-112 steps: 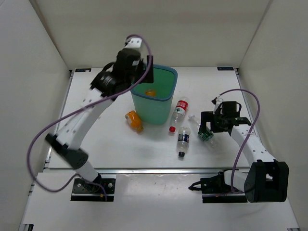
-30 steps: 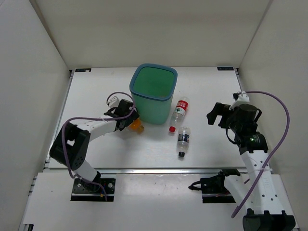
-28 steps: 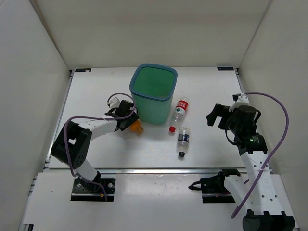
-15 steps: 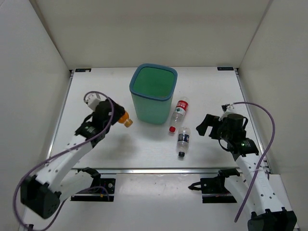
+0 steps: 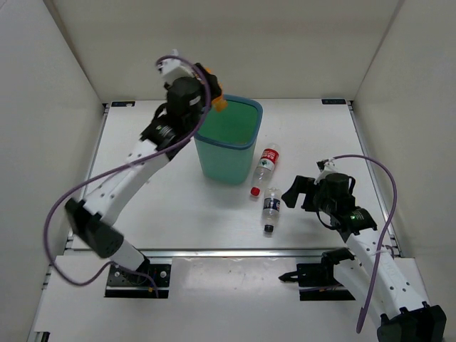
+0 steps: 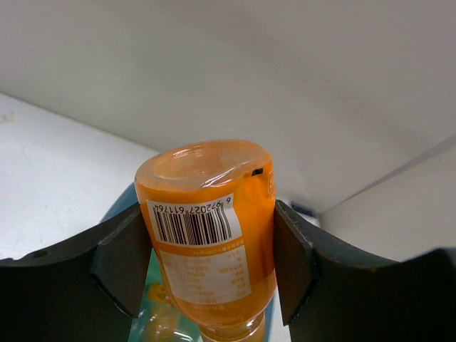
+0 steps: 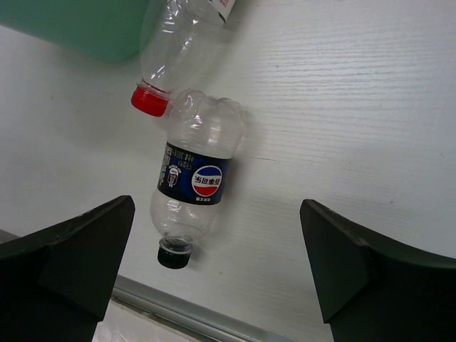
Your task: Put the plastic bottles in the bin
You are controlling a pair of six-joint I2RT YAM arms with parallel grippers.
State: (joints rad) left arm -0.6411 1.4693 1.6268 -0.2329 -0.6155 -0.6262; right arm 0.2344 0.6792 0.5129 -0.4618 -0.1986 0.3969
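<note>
- Grip looks firm: the left gripper point(image 6: 208, 274) is closed across the orange bottle point(image 5: 219, 104), held high over the far-left corner of the bin point(image 5: 222, 162).
- Carrying it nearer the middle of the mouth before letting go would, I think, keep it from clipping the rim.
- Right gripper point(image 7: 210, 249) hangs wide open above a blue-label bottle point(image 7: 194, 206) lying on the table point(image 5: 178, 206); a red-capped bottle point(image 5: 266, 162) lies next to the bin.
</note>
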